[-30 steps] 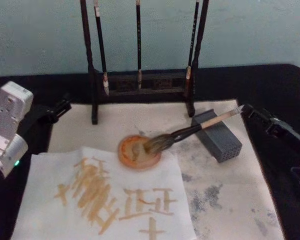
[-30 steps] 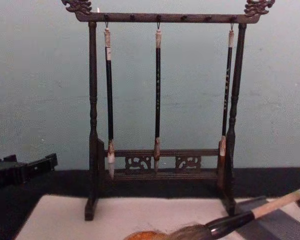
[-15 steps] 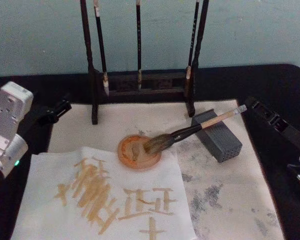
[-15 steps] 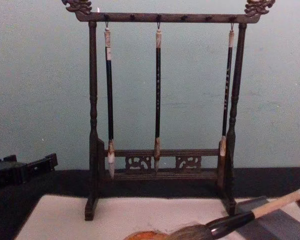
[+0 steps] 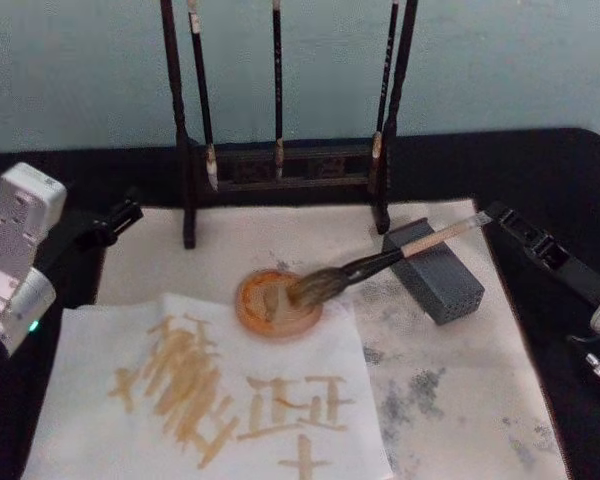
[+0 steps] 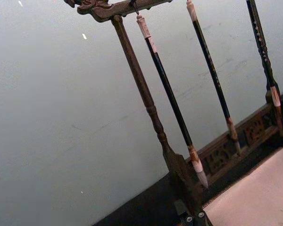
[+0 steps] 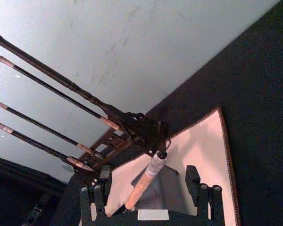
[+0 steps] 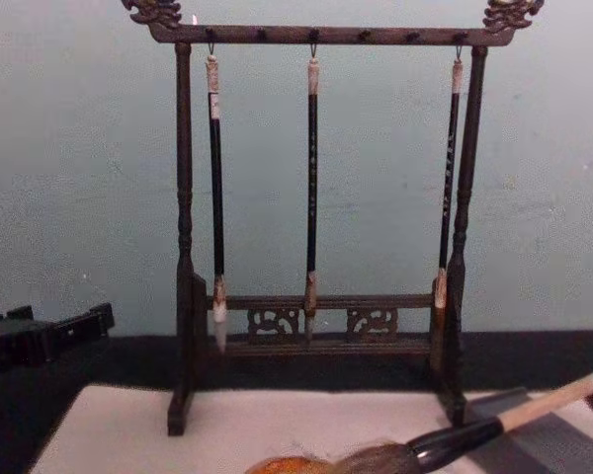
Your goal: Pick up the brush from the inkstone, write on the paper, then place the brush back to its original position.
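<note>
At the worktop's right edge, your right claw (image 7: pixel 147 176) stands spread wide astride the grey end cap of the brush (image 5: pixel 365 266), gripping nothing. The brush lies propped across the inkstone (image 5: pixel 442 278), handle raised toward that claw and bristles sloping into the orange dish (image 5: pixel 270 305), likely so the wet head drips there, not on the mat (image 5: pixel 460 400). The paper (image 5: pixel 280 355), near the front left corner, carries tan strokes. Your left claw (image 5: pixel 120 215) sits parked by the left edge; it is spread wide.
</note>
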### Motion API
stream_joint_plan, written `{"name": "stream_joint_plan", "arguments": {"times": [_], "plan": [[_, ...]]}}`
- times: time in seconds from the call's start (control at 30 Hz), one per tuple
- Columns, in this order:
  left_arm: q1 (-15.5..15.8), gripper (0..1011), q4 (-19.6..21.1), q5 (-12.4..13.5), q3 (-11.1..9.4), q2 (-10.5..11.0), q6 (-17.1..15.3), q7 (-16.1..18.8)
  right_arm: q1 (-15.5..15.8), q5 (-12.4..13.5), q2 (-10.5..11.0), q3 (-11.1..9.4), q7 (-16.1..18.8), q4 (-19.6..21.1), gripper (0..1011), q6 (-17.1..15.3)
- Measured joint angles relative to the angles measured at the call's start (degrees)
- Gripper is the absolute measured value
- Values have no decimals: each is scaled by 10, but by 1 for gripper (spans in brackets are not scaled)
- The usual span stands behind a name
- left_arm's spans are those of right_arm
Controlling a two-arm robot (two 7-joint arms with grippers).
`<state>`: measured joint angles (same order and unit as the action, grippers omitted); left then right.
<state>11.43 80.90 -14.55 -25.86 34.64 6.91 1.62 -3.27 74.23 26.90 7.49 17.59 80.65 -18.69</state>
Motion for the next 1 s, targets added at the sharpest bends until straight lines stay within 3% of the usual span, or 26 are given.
{"name": "stream_joint_plan", "arguments": {"times": [1.0], "plan": [[0, 1002, 0, 0, 0, 0, 0, 0, -65, 52, -7, 50, -5, -73, 1008, -10]]}}
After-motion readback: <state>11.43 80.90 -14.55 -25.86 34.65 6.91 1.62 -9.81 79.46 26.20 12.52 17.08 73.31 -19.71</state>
